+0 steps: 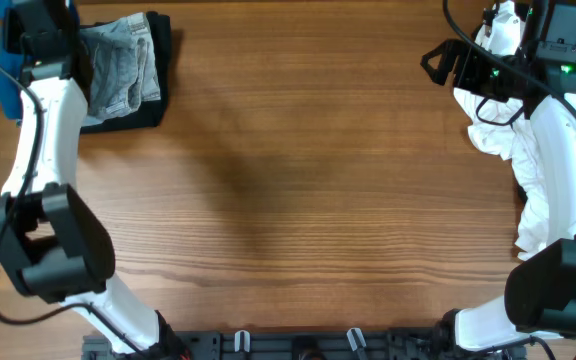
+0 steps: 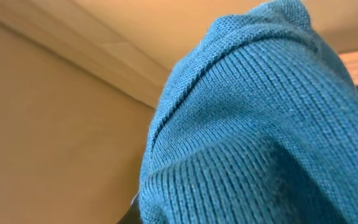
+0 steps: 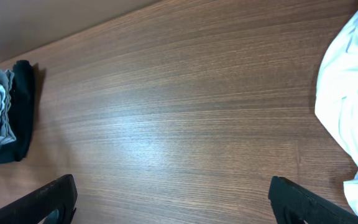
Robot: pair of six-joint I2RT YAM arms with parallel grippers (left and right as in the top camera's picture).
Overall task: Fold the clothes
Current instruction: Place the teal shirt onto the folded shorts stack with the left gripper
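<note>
Cloth (image 2: 260,124) in blue knit covers the left wrist view; left gripper (image 1: 23,40) nearly closed, holding it. Right gripper (image 3: 169,202) spread, empty, above table (image 3: 166,112) near white garment (image 3: 347,106).

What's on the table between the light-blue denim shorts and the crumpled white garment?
Nothing: only bare brown wooden table lies between the light-blue denim shorts and crumpled white garment, seen overhead.
</note>
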